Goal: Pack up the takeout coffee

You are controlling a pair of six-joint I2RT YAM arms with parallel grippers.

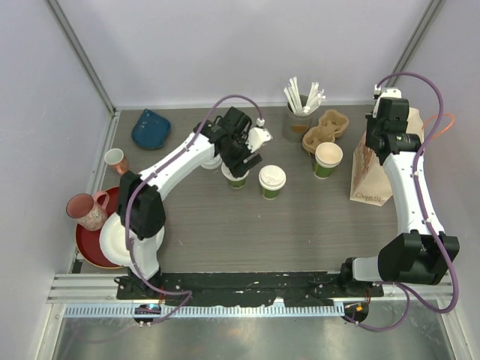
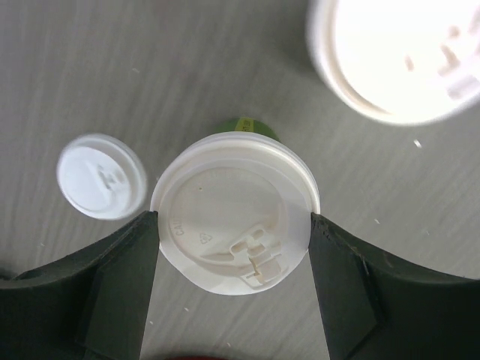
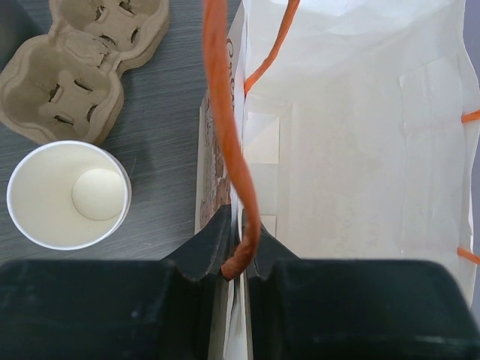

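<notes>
Grey wood-grain tabletop (image 1: 315,225) inside a white-walled booth, seen from above. At the centre of the top view my left claw (image 2: 232,219) straddles a white-lidded green paper cup (image 2: 238,187). Its dark fingers (image 2: 124,285) press against both sides of the lid, so I judge it is gripping the cup. A second lidded paper cup (image 1: 271,181) stands just to its right, and a small loose white lid (image 2: 101,176) lies flat at the left of the left wrist view.

At the upper right of the top view are an open, lidless paper cup (image 1: 328,159) and, touching it, a brown moulded-pulp cup carrier (image 1: 325,129) with empty wells. To their right stands a brown paper carrier bag (image 1: 371,176). My right claw (image 3: 238,251) is clenched on the bag's paper rim, beside the orange cord handle (image 3: 225,135), holding the mouth open. What shows of its white inside looks empty.

As I read it, little is done: two cups are lidded. One cup still needs a lid, and no cup sits in the carrier or the bag.
</notes>
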